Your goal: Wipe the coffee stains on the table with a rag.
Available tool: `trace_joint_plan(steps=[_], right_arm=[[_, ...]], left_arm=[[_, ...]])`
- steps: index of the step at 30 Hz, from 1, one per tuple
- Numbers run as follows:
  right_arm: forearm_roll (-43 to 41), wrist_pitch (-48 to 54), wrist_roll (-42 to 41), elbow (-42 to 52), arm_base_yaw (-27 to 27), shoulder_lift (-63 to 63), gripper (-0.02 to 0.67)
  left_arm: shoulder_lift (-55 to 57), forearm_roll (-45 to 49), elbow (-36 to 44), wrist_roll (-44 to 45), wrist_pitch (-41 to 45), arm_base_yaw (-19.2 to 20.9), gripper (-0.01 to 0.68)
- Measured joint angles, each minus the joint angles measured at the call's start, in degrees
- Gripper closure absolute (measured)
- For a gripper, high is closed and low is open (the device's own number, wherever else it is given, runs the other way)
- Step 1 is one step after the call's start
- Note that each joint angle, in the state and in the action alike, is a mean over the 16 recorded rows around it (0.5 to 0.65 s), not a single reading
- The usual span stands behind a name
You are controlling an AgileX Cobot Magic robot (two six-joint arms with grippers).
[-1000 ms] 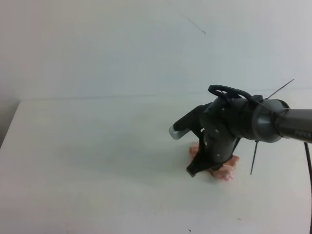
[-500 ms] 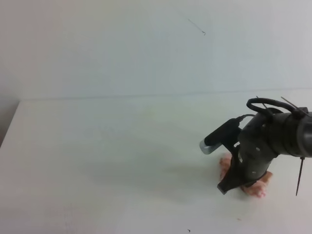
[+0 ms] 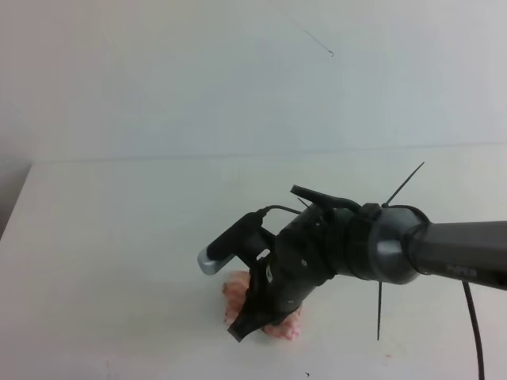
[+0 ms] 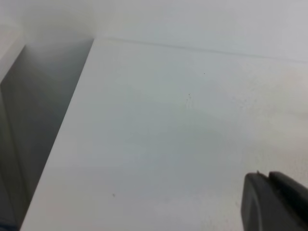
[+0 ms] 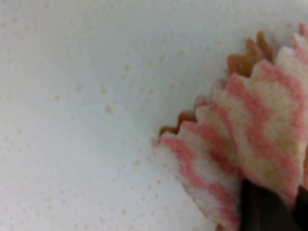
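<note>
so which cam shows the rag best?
Right wrist: the rag fills the frame's right side, its pink zigzag stripes clear. Exterior high shows only pink edges beneath the right gripper. Left wrist shows none of it.

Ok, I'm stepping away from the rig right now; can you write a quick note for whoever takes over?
Right hand: shut on the rag, pressing it on the table near the front edge.
Left hand: only its dark tip shows in its own camera, over bare table; open or shut unclear.
Coffee stains: no brown blotch visible; faint tan specks dot the surface beside the rag.
Left: wipe over those specks, then lift the rag to check underneath.
</note>
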Motion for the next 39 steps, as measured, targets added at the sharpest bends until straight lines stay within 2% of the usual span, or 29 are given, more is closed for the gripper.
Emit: trace_joint_plan(steps=[5, 13, 18, 22, 26, 31, 39], right_arm=[[-6.4, 4.1, 2.7, -4.1, -2.1, 1.6, 0.652], [-15.2, 11.5, 8.5, -4.1, -12.9, 1.2, 0.652], [-15.0, 14.6, 8.5, 0.6, -18.8, -1.1, 0.652], [-11.7, 13.8, 6.1, 6.5, -20.3, -4.1, 0.652], [-7.1, 11.4, 2.3, 12.6, -17.9, -7.2, 0.652], [-0.8, 7.8, -2.6, 17.7, -10.8, -10.1, 0.652], [6.6, 3.1, -8.2, 16.3, 1.1, -11.2, 0.652]], left_arm=[[0.0, 0.0, 0.0, 0.0, 0.0, 0.0, 0.672], [0.0, 0.0, 0.0, 0.0, 0.0, 0.0, 0.672], [0.0, 0.0, 0.0, 0.0, 0.0, 0.0, 0.672], [0.0, 0.0, 0.0, 0.0, 0.0, 0.0, 0.672], [0.0, 0.0, 0.0, 0.0, 0.0, 0.0, 0.672], [0.0, 0.0, 0.0, 0.0, 0.0, 0.0, 0.672], [0.0, 0.0, 0.0, 0.0, 0.0, 0.0, 0.672]])
